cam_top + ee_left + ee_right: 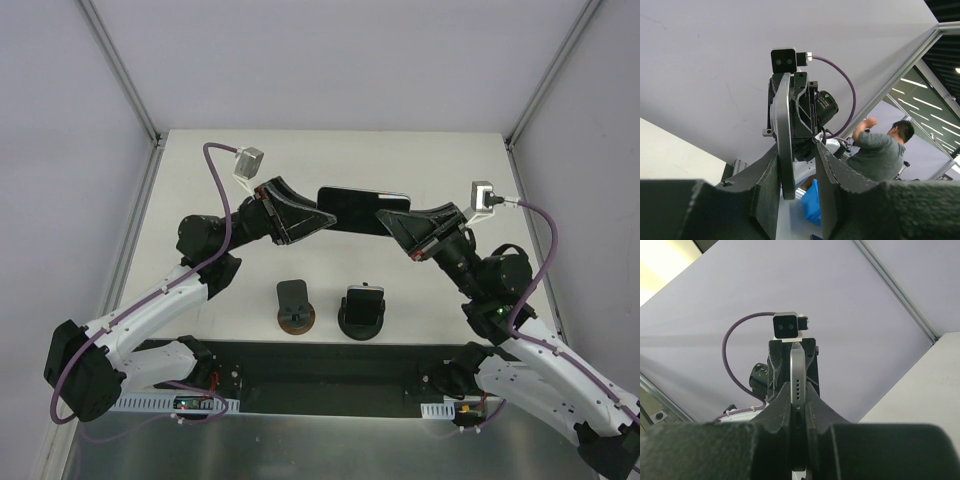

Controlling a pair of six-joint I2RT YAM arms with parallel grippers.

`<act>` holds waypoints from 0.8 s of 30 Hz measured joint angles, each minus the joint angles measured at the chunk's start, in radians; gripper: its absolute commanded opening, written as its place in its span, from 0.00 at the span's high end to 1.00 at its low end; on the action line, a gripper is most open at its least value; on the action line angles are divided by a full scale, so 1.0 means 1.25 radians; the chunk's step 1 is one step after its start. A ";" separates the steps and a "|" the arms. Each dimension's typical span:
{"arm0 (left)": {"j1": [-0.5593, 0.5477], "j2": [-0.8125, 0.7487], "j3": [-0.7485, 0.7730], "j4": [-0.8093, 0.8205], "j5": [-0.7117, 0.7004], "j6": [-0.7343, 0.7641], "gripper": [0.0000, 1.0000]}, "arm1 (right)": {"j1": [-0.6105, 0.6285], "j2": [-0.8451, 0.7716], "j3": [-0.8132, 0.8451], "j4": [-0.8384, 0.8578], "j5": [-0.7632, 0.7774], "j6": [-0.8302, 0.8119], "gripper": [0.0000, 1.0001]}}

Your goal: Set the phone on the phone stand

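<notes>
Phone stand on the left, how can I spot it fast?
Near the front of the white table, below the raised phone, two stands sit side by side. Yours is the left stand, with a brownish round base; the right stand has a black one.

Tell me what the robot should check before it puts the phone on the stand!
1. Right claw clamps the phone: ok.
2. Left claw tight on the phone: not ok, a gap shows on one side.
3. Brown-based stand free: ok.
4. Phone over that stand: not ok, it hangs farther back.
5. Second stand free: cannot tell, something dark seems to sit on it.
</notes>
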 measured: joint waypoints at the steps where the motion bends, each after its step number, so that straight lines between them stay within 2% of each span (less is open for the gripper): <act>1: 0.000 0.000 0.000 0.000 0.000 0.000 0.79 | 0.000 0.001 -0.002 0.003 0.000 0.002 0.99; 3: 0.000 0.000 0.000 -0.002 -0.001 0.001 0.88 | 0.000 0.002 -0.004 0.010 -0.003 0.008 0.99; 4: 0.000 0.000 0.000 -0.004 -0.002 0.001 0.98 | 0.000 0.002 -0.004 0.013 -0.005 0.009 0.99; 6: 0.000 0.000 0.001 -0.010 -0.003 0.001 1.00 | 0.000 0.002 -0.006 0.020 -0.011 0.010 0.97; 7: 0.000 0.000 0.003 -0.017 -0.003 0.002 1.00 | 0.000 0.002 -0.007 0.022 -0.012 0.005 0.90; 8: 0.000 0.000 0.007 -0.029 -0.003 0.006 1.00 | -0.001 0.002 -0.007 0.022 -0.013 0.002 0.64; 10: 0.000 -0.004 0.017 -0.062 -0.002 0.023 1.00 | -0.002 0.000 -0.007 0.015 -0.014 -0.002 0.42; 11: 0.000 -0.010 0.023 -0.090 0.001 0.043 1.00 | -0.002 -0.001 -0.005 -0.002 -0.016 -0.014 0.25; 14: 0.000 -0.057 0.057 -0.269 0.009 0.149 1.00 | -0.002 -0.008 0.018 -0.108 -0.019 -0.064 0.04; 16: 0.002 -0.095 0.103 -0.427 0.007 0.242 1.00 | -0.002 -0.021 0.045 -0.206 -0.012 -0.110 0.00; 17: 0.006 -0.114 0.138 -0.519 0.005 0.296 1.00 | -0.002 -0.031 0.058 -0.254 -0.004 -0.136 0.03; 24: 0.085 -0.200 0.410 -1.042 0.006 0.656 1.00 | -0.002 -0.164 0.127 -0.517 0.091 -0.313 0.03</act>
